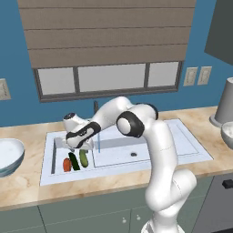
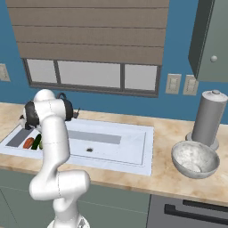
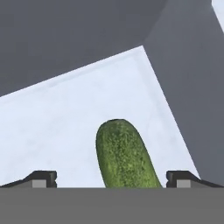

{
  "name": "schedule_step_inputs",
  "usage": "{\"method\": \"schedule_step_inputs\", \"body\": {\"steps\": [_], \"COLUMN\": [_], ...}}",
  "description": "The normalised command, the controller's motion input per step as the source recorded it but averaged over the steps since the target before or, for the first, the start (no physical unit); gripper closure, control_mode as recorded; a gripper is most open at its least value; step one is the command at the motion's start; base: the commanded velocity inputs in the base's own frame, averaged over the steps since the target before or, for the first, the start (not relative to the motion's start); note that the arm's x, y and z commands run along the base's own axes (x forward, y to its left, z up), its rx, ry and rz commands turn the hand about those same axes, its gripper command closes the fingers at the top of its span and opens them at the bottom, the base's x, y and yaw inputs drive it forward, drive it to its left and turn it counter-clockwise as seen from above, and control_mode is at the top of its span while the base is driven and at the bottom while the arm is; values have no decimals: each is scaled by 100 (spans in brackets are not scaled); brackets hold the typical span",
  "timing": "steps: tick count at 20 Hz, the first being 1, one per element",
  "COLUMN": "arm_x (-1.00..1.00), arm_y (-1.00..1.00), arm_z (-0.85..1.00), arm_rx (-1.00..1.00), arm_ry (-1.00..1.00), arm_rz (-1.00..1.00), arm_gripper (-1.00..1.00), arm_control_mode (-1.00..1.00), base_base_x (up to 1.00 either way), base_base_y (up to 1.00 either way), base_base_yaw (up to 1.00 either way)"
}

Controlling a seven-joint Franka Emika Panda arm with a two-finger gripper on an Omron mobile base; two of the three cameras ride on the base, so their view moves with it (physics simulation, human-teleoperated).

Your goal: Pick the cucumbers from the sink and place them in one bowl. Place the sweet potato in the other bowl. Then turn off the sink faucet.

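In the small left basin of the sink lie the orange-red sweet potato, a dark cucumber and a lighter cucumber, side by side. My gripper hangs just above them, pointing down. In the hand view a green cucumber lies between the spread fingertips, and the gripper is open. The wide white bowl stands on the counter to the left. The grey-white bowl stands to the right. The dark faucet rises behind the sink, with a thin blue stream of water below it.
A tall grey cylinder stands behind the right bowl. The basin's grey walls rise close around the hand. The wider basin has a dark drain hole. Oven front sits below the counter at right.
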Motion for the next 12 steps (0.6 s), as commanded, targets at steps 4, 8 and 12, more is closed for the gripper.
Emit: {"method": "schedule_step_inputs", "body": {"steps": [4, 8, 12], "arm_x": [-11, -23, -22], "arm_y": [-1, -1, 0], "arm_z": [-69, -73, -76], "arm_rx": [0, 0, 0], "arm_ry": [0, 0, 0], "arm_rz": [0, -1, 0], "arm_gripper": [-100, -100, -100], "arm_control_mode": [-100, -100, -100], "base_base_x": [0, 0, 0], "base_base_y": [0, 0, 0], "base_base_yaw": [0, 0, 0]}}
